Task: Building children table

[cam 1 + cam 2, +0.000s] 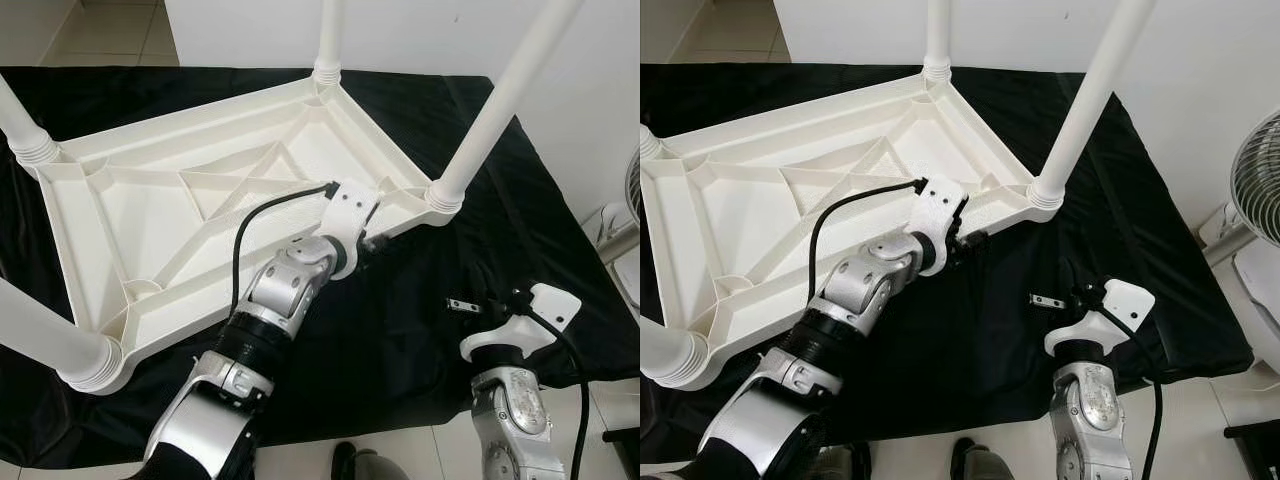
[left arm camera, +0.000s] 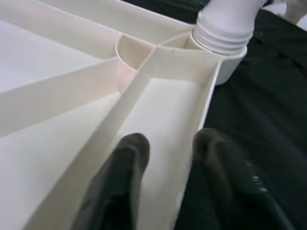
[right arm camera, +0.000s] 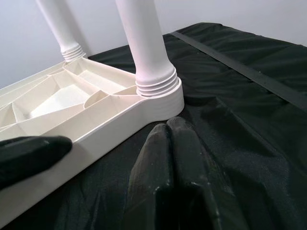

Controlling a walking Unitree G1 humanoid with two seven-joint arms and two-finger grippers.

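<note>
We see a white plastic children's table lying upside down on a black cloth that covers a work table, its ribbed underside facing up. Four white legs stand up from its corner sockets: two on the left side, one at the far corner and one at the near right corner. The tabletop reaches to the cloth's left edge, while bare cloth stretches along its right side.

Our left gripper sits at the tabletop's right rim, just short of the near right leg socket. In the left wrist view its two black fingers straddle that rim wall, one inside the tray-like compartment and one outside over the cloth, so it appears open around the rim.

Farther right, our right gripper hovers low over the bare cloth near the cloth's near right corner, apart from the tabletop. Its fingers lie pressed together, holding nothing, pointing toward the near right leg's threaded collar.

A white fan stands beyond the cloth's right edge.
</note>
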